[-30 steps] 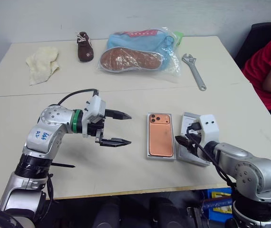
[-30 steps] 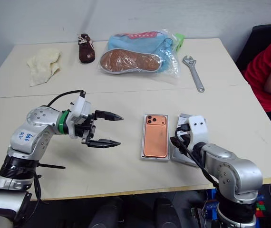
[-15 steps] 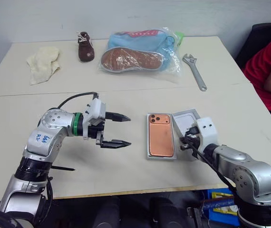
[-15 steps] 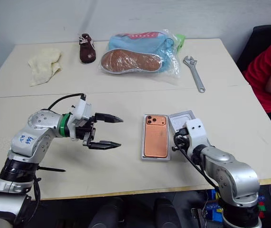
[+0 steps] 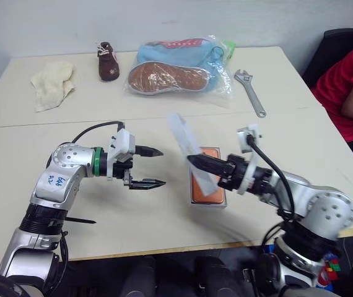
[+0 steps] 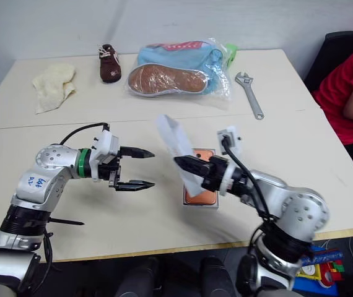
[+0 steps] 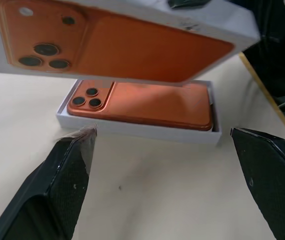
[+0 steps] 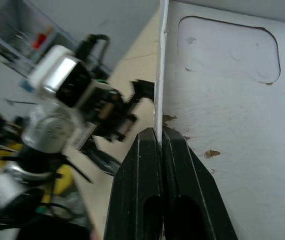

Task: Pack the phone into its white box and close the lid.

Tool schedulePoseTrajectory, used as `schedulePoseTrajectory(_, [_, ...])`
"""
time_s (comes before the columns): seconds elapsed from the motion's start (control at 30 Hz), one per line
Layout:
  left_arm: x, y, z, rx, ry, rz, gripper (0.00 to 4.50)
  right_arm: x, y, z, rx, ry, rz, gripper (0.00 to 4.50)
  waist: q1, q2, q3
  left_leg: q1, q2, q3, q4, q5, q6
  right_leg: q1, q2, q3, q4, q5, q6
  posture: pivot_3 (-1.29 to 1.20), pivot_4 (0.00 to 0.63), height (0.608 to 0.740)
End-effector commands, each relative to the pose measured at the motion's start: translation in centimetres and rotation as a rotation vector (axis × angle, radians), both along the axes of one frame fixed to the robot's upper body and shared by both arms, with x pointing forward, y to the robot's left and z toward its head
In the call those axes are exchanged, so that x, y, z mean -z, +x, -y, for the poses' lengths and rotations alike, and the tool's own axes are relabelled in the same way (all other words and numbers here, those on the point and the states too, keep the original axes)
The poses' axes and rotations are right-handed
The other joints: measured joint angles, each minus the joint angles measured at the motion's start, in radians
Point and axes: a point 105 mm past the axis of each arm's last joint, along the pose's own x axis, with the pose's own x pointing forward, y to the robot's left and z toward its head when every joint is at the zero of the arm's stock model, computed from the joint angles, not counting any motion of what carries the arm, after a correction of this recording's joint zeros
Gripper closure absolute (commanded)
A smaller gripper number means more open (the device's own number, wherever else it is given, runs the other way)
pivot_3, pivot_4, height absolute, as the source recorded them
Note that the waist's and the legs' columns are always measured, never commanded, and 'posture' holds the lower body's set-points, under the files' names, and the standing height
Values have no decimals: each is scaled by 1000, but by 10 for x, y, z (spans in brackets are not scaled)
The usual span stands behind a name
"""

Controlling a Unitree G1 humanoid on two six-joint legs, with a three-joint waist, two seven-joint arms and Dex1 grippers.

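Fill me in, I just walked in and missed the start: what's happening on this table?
A two-armed robot is boxing up a phone. The orange phone already lies in the white box on the table. The right gripper is shut on one wall of the lid, holding it tilted in the air above the box, not yet on it. The left gripper hovers open beside the box, holding nothing. A person in a red top sits at the table's far right.

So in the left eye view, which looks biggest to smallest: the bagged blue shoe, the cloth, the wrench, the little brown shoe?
1. Bagged blue shoe, clearly largest.
2. Cloth and wrench: the wrench is longer but thin, the cloth broader, so I won't rank them.
3. Small brown shoe, smallest.
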Motion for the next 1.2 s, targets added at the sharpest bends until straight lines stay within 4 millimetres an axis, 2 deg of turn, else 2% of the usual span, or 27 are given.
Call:
schedulePoseTrajectory(0.03, [-7,0,-10,-21,15,51,0,-4,-2,-20,-98,55,-58,4445,-2,0,0,0,0,0,0,0,0,0,0,0,0,0,0,0,150,740])
schedulePoseTrajectory(0.1, [-7,0,-14,-42,14,49,0,-4,2,-29,-132,108,-121,4445,-4,0,0,0,0,0,0,0,0,-1,0,0,1,0,0,0,150,740])
schedulePoseTrajectory(0.2, [-7,1,-18,-74,11,52,544,7,14,-35,-111,168,-259,4500,-5,0,0,0,0,0,-1,0,0,-1,0,0,1,0,0,0,150,740])
schedulePoseTrajectory(0.4, [2,4,-31,-135,61,42,2505,33,23,-34,-42,138,-389,4500,-4,0,0,0,0,0,-1,0,0,-2,0,0,0,0,0,0,150,740])
schedulePoseTrajectory(0.6, [23,16,-35,-169,142,47,4412,41,24,-18,52,114,-382,4500,1,0,0,0,0,0,0,-1,1,-1,-1,0,0,0,0,0,150,740])
schedulePoseTrajectory(0.73, [31,29,-29,-175,158,61,4485,46,24,-6,123,47,-334,4500,4,0,0,0,0,0,0,-1,2,0,-1,0,-1,0,0,0,150,740])
schedulePoseTrajectory(0.83, [30,43,-11,-158,135,73,4485,62,25,3,188,-8,-348,4500,9,-2,-1,0,0,0,0,-1,2,0,-1,-1,-4,0,0,0,150,740])
schedulePoseTrajectory(0.87, [30,45,-5,-146,128,75,4500,65,25,5,203,-11,-356,4169,9,-2,-1,0,0,0,0,-1,2,0,-1,-1,-5,0,0,0,150,740])
schedulePoseTrajectory(0.93, [29,48,6,-116,119,79,4500,68,24,9,218,-6,-358,3846,13,-3,-2,0,0,0,0,-1,2,1,-1,-1,-6,0,0,0,150,740])
schedulePoseTrajectory(1.1, [28,48,25,-50,108,80,4500,69,18,19,249,-54,-310,1992,15,-3,-2,0,0,1,0,-1,3,1,-1,0,-4,0,1,0,150,740])
schedulePoseTrajectory(1.2, [30,47,32,-26,103,74,4500,61,11,29,251,-92,-247,1024,17,-2,-2,-1,0,1,0,-1,3,1,-1,0,-6,0,1,0,150,740])
